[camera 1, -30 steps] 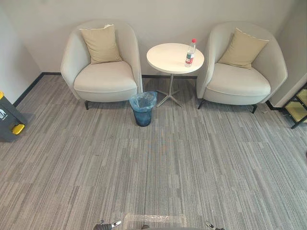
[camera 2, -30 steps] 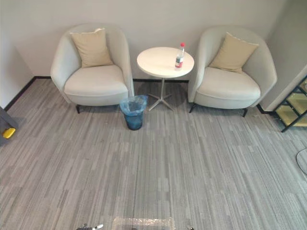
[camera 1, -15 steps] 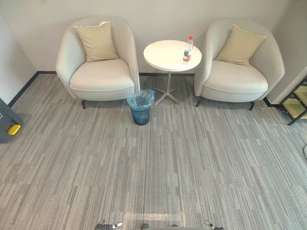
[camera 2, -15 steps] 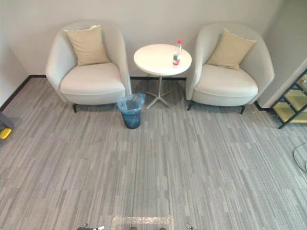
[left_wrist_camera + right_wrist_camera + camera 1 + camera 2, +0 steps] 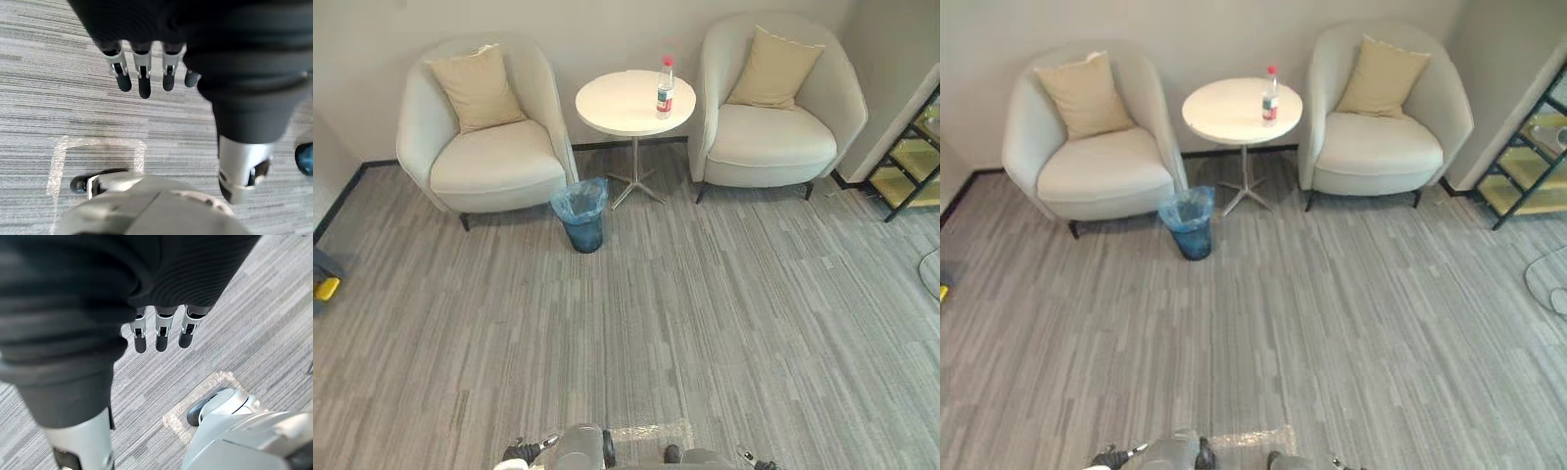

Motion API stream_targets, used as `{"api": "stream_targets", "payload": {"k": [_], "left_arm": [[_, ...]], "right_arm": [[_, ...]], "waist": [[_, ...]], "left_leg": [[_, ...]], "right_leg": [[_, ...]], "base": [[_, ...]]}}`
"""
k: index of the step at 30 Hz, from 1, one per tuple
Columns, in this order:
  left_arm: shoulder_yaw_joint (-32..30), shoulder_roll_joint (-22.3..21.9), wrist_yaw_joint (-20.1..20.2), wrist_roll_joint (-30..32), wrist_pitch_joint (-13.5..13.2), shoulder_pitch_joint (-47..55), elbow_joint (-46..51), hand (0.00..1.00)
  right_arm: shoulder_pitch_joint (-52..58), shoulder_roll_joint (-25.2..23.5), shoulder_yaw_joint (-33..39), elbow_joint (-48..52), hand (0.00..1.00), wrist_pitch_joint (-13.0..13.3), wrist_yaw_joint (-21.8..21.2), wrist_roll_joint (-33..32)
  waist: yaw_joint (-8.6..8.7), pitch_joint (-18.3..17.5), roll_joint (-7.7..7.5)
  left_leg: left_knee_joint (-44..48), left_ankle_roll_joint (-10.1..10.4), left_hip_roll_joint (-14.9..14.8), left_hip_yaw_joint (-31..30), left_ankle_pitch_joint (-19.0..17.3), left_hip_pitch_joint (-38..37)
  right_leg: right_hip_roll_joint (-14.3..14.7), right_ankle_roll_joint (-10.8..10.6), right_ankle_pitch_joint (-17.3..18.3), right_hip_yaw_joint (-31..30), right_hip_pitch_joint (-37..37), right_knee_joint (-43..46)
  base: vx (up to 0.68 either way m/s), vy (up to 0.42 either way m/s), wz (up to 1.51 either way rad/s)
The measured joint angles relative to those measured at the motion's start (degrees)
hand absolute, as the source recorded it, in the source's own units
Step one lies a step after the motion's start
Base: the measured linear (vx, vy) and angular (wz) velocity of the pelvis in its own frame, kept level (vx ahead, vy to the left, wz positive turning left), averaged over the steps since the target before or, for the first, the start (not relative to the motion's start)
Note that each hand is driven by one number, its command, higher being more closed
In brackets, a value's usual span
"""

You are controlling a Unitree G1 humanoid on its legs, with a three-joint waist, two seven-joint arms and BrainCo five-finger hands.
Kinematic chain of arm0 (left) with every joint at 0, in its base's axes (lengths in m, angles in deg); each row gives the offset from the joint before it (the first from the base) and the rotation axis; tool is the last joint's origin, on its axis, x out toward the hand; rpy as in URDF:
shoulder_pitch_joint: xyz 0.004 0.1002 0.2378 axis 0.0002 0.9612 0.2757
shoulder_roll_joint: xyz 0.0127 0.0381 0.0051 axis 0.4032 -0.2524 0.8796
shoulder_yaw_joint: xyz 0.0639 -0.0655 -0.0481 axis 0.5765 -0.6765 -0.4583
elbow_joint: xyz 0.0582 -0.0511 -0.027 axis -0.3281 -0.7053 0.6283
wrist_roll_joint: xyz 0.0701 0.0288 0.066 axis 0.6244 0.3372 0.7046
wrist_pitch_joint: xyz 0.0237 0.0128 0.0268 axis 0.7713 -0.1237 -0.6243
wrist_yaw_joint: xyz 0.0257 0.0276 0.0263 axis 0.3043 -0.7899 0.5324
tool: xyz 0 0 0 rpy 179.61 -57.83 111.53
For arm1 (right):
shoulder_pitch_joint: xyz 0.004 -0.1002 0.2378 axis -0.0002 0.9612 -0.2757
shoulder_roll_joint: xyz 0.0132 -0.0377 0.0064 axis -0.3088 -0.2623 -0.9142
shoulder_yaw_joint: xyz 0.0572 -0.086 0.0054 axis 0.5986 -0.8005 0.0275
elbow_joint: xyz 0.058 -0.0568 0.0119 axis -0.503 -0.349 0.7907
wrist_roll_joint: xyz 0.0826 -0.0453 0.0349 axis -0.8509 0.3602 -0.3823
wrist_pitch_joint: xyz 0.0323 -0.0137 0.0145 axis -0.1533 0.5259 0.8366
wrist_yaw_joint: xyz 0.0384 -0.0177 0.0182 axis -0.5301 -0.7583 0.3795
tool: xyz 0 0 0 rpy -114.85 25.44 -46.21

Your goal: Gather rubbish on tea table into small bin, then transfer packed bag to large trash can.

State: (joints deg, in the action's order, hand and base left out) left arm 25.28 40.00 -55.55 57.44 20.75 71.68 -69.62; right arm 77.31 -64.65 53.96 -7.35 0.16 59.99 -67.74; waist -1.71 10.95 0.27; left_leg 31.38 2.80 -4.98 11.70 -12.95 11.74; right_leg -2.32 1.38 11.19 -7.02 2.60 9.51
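A bottle (image 5: 665, 86) stands upright on the round bench (image 5: 617, 103), toward its right edge. The blue-lined small bin (image 5: 580, 213) sits on the carpet (image 5: 724, 313) by the bench's foot. Well apart from the bench, the left hand (image 5: 143, 73) and right hand (image 5: 162, 330) hang with fingers straight, holding nothing.

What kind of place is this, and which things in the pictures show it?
Probably an office waiting or lounge corner: a cushioned armchair and a second armchair flank a round table, a small bin with a blue liner stands beside it, and the floor is grey carpet.
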Motion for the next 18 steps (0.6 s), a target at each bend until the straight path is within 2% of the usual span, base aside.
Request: {"api": "stream_targets", "payload": {"k": [1, 2, 3, 4, 5, 6, 8, 9, 10, 11, 12, 13, 15, 16, 18], "left_arm": [[-0.09, -0.45, -0.52, -0.42, 0.01, 0.18, 0.00, 0.00], [-0.34, -1.37, -0.91, -0.44, 0.01, 0.48, 0.00, 0.00], [-1.47, -1.69, -0.99, -0.43, 0.08, 0.42, 0.06, 0.00], [-1.60, -1.47, -0.99, -0.23, 0.03, 1.00, 0.48, 0.00], [-1.33, -1.22, -0.97, -0.03, 0.09, 1.00, 0.08, 0.00], [-1.24, -1.12, -1.03, 0.17, 0.06, 0.89, -0.08, 0.00], [-1.13, -1.27, -1.03, 0.15, 0.04, 0.89, -0.03, 0.00], [-1.14, -1.37, -1.00, 0.16, 0.12, 1.46, -0.06, 0.00], [-1.14, -1.14, -1.01, 0.17, 0.31, 2.07, -0.03, 0.00], [-1.11, -0.91, -0.99, 0.18, 0.67, 1.90, 0.03, 0.00], [-0.98, -0.67, -0.98, 0.16, 0.96, 1.55, 0.12, 0.00], [-0.72, -0.35, -0.96, 0.25, 1.08, 0.89, 0.16, 0.00], [-0.23, -0.25, -0.95, 0.28, 1.06, -0.25, 0.19, 0.00], [0.33, -0.40, -0.93, 0.27, 1.04, -1.12, 0.13, 0.00], [1.45, -0.97, -0.89, 0.19, 0.91, -2.07, -0.22, 0.00]], "right_arm": [[0.09, 0.26, 0.03, 0.37, 0.00, -0.01, 0.18, -0.04], [0.59, 0.78, 0.06, 1.22, 0.00, -0.03, 0.23, -0.08], [0.72, 0.78, -0.01, 1.58, 0.00, -0.09, 0.34, -0.02], [0.78, 0.70, 0.35, 1.83, 0.00, -0.07, 0.33, 0.03], [0.73, 0.41, 0.78, 1.75, 0.00, -0.10, 0.36, 0.09], [0.95, 0.19, 1.26, 1.48, 0.00, -0.16, 0.36, 0.16], [1.24, -0.13, 0.88, 1.53, 0.00, -0.57, 0.39, 0.17], [1.32, -0.07, -0.01, 2.01, 0.00, -0.56, 0.25, 0.28], [1.13, -0.33, -1.13, 2.69, 0.00, -0.49, -0.07, 0.27], [0.96, -0.70, -1.56, 3.42, 0.00, -0.45, -0.28, 0.27], [0.96, -1.17, -1.61, 4.39, 0.00, -0.35, -0.31, 0.27], [0.90, -1.50, -1.71, 5.63, 0.00, -0.32, -0.51, 0.32], [1.00, -1.63, -2.05, 6.45, 0.00, -0.38, -0.57, 0.35], [0.65, -1.54, -2.09, 6.57, 0.00, -0.24, -0.60, 0.35], [0.18, -1.47, -2.21, 6.47, 0.00, -0.03, -0.72, 0.40]], "waist": [[-0.07, -0.44, 0.75], [-0.27, -1.18, 2.15], [-0.52, -1.26, 2.53], [-0.95, -2.40, 2.24], [-0.56, -2.57, 1.99], [-0.74, -2.87, 1.35], [-1.77, -3.79, 0.78], [-1.97, -4.71, 0.66], [-1.86, -5.78, 0.37], [-1.55, -5.70, 0.00], [-1.17, -5.46, -0.36], [-0.54, -4.90, -0.86], [-0.48, -4.67, -0.82], [-0.46, -4.44, -0.66], [-0.15, -4.37, -0.67]], "left_leg": [[-7.53, 1.34, 0.08, -0.76, 0.82, -0.61], [-14.04, 2.45, -0.29, -1.66, 1.71, -1.82], [-15.39, 1.40, 0.05, -0.65, 4.82, -2.78], [-16.17, 0.45, 1.27, 0.50, 3.84, -2.84], [-16.21, 0.12, 1.95, 0.55, 3.33, -3.11], [-16.20, -1.30, 3.31, 0.94, 2.01, -4.18], [-16.87, -1.66, 4.97, 3.57, 0.14, -7.17], [-18.23, -2.46, 5.52, 4.91, -0.04, -8.95], [-19.52, -3.09, 6.58, 6.59, 0.24, -11.51], [-19.70, -3.18, 7.08, 6.69, 0.21, -12.94], [-20.07, -3.49, 7.40, 6.40, 0.01, -15.04], [-21.26, -4.18, 7.42, 5.96, -0.50, -19.12], [-22.91, -4.18, 7.17, 5.09, -0.50, -22.53], [-24.70, -4.17, 6.50, 4.87, -0.49, -25.24], [-25.22, -4.16, 5.20, 4.13, -0.48, -27.53]], "right_leg": [[-0.19, -0.86, 0.61, -0.69, -1.08, 0.46], [0.34, -1.93, 1.21, -1.14, -1.67, 0.50], [0.10, -2.86, 1.78, -2.72, -1.47, 0.34], [-0.88, -3.93, 1.96, -2.88, -1.77, 2.29], [-0.98, -4.66, 2.37, -2.77, -1.87, 4.67], [-1.89, -4.74, 3.35, -2.24, -1.76, 6.14], [-3.50, -6.59, 4.85, -4.90, -1.59, 8.74], [-3.83, -7.43, 5.52, -5.49, -2.59, 12.13], [-4.12, -10.19, 6.27, -6.19, -5.99, 20.76], [-4.16, -12.55, 5.37, -6.12, -8.64, 27.33], [-4.16, -15.25, 2.21, -5.32, -12.13, 36.08], [-5.04, -14.14, 1.06, -1.85, -15.83, 46.66], [-6.52, -11.15, 2.50, 3.07, -19.51, 51.13], [-7.18, -8.58, 4.01, 6.53, -21.32, 50.96], [-7.88, -5.73, 5.02, 12.03, -24.17, 43.82]], "base": [[0.15, 0.203, -0.39], [0.18, 0.248, -0.45], [0.28, 0.282, -0.44], [0.29, 0.218, -0.28], [0.31, 0.154, -0.17], [0.25, 0.112, -0.13], [0.30, 0.159, -0.50], [0.44, 0.206, -0.79], [0.39, 0.147, -0.69], [0.39, 0.115, -0.48], [0.32, 0.056, -0.12], [0.32, 0.047, 0.03], [0.29, 0.008, 0.16], [0.27, -0.018, 0.19], [0.32, -0.090, 0.23]]}}
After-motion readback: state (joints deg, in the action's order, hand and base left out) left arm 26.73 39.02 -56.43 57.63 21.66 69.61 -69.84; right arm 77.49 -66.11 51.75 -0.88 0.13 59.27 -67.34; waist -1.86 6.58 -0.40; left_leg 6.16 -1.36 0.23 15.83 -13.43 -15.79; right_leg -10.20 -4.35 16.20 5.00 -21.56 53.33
